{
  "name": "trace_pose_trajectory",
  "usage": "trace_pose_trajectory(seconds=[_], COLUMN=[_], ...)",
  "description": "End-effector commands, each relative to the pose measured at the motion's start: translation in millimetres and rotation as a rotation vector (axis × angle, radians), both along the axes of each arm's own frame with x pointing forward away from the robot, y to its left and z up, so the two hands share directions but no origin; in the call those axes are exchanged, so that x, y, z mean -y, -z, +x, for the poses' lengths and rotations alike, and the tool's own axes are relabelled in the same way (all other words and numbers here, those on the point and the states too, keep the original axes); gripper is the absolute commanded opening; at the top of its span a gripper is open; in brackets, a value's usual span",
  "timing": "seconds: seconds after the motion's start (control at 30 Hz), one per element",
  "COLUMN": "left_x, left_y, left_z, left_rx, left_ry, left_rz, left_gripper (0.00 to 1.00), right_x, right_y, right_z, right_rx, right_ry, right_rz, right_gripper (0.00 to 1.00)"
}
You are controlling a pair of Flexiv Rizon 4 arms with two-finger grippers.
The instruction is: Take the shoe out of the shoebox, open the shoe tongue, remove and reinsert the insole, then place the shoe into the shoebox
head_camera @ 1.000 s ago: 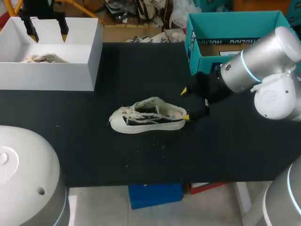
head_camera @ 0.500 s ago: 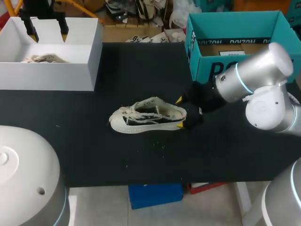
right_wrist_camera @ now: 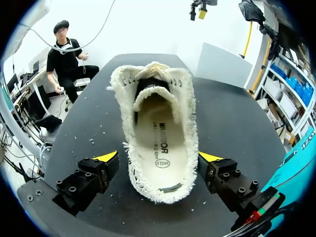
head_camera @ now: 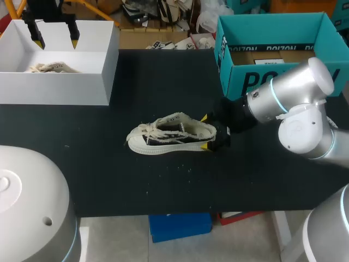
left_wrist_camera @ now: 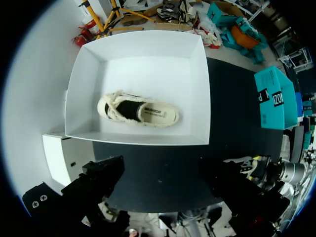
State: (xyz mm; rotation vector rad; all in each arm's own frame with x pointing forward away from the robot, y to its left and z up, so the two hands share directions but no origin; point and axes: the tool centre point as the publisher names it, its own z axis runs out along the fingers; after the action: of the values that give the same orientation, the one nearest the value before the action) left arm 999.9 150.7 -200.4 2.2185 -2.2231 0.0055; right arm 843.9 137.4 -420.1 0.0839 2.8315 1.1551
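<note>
In 1 second the right claw (head_camera: pixel 205 132) had closed in on the frayed cream-and-black canvas shoe (head_camera: pixel 170 135) lying on the black table (head_camera: pixel 163 185). Its released fingers straddled the heel, so a grasp seemed next.

A: What moved?
B: Only our right gripper (head_camera: pixel 206 131). A second ago the heel of the shoe (head_camera: pixel 163 137) was ahead of its jaws, with one fingertip just beside the heel.
A: And now?
B: We slid in over two steps. The heel sits between the spread jaws, one yellow tip on each side. In the wrist view, neither tip quite touches it.
</note>
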Motion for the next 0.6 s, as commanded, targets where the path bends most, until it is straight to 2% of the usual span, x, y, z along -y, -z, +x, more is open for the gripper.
trace_pose_trajectory(seconds=[0.03,0.33,0.6], left_x=[0,0,0], left_y=[0,0,0], left_z=[-0.1,-0.1,-0.1], left_rx=[-0.001,-0.001,-0.001], left_ry=[-0.001,-0.001,-0.001], left_rz=[0.001,0.001,0.001], left_gripper=[1.0,1.0,1.0], right_x=[-4,-6,-8], right_y=[8,15,22], right_z=[4.2,5.7,6.3], right_rx=[-0.003,-0.015,-0.026], right_ry=[0.0,0.001,0.018], right_rz=[0.007,0.025,0.095], right_gripper=[1.0,1.0,1.0])
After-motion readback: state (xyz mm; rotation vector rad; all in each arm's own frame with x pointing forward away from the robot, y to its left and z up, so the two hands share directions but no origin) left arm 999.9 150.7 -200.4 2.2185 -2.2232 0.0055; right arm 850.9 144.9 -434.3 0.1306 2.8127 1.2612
